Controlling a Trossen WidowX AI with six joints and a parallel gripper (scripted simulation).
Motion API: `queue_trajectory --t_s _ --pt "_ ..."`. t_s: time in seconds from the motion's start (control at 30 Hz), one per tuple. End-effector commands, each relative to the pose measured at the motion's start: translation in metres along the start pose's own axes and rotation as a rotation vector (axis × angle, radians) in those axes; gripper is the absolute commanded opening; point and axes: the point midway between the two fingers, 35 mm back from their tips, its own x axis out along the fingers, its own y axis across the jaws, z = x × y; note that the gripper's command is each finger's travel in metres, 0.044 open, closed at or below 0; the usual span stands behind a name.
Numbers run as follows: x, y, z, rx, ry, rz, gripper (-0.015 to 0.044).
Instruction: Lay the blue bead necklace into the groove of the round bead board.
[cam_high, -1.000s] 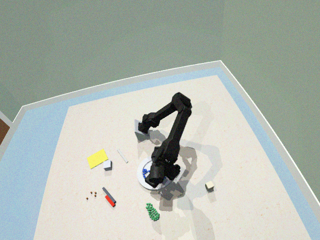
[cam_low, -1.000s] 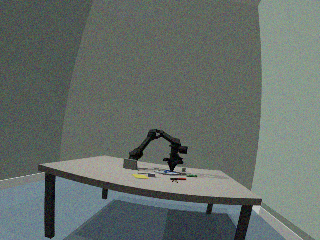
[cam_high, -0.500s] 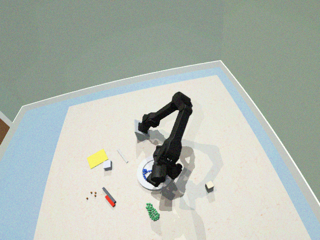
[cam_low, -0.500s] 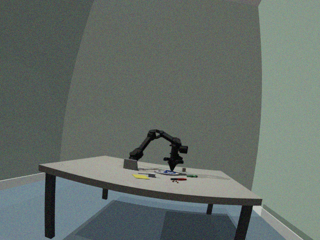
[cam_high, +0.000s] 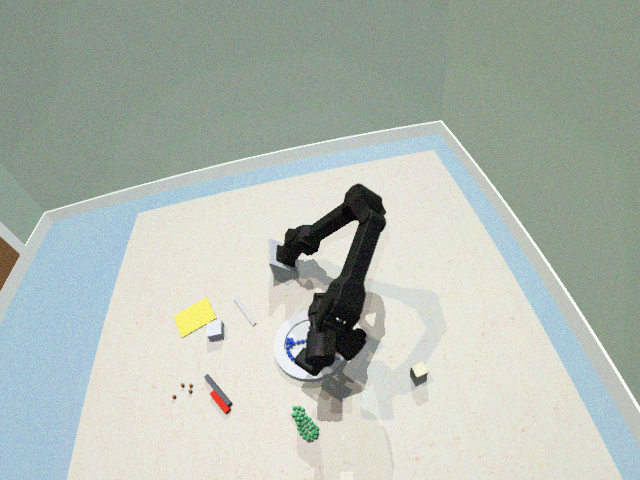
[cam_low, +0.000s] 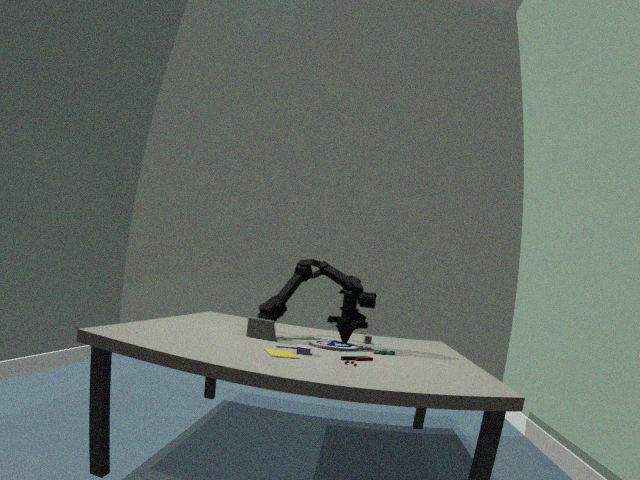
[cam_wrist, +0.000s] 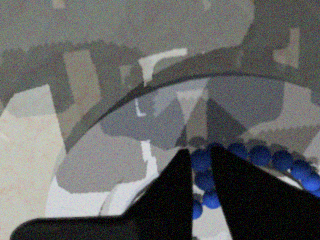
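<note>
The round white bead board (cam_high: 280, 359) (cam_low: 313, 344) (cam_wrist: 67, 202) lies flat under the arm. The blue bead necklace (cam_high: 289, 342) (cam_wrist: 260, 155) is on it, bunched at the left in the top view, with one strand along the inner left side and one running across under the arm. My gripper (cam_low: 345, 341) (cam_wrist: 199, 156) points down low over the board, its fingers nearly together on a blue bead at their tips. In the wrist view, beads curve away right near the groove, and others trail down between the fingers. The fingertips are hidden in the top view.
A green bead necklace (cam_high: 306, 423) lies in front of the board. A cream cube (cam_high: 419, 373) is right. At left are a yellow sheet (cam_high: 194, 316), a grey cube (cam_high: 215, 330), a thin grey stick (cam_high: 244, 311), a red and dark grey bar (cam_high: 220, 401) and several brown beads.
</note>
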Motion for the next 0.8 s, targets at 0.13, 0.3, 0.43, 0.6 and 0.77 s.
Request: queue_trajectory --t_s 0.13,0.3,0.43,0.6,0.77 --pt "-0.0001 -0.0001 0.0001 0.000 0.000 0.000 0.0210" --pt "-0.0005 0.0000 0.0000 0.000 0.000 0.000 0.0341" --pt "-0.0020 0.0011 -0.0014 0.007 0.003 0.006 0.0440" --pt "-0.0053 0.0011 -0.0014 0.006 0.001 0.008 0.0440" --pt "-0.0053 0.0011 -0.0014 0.006 0.001 0.008 0.0440"
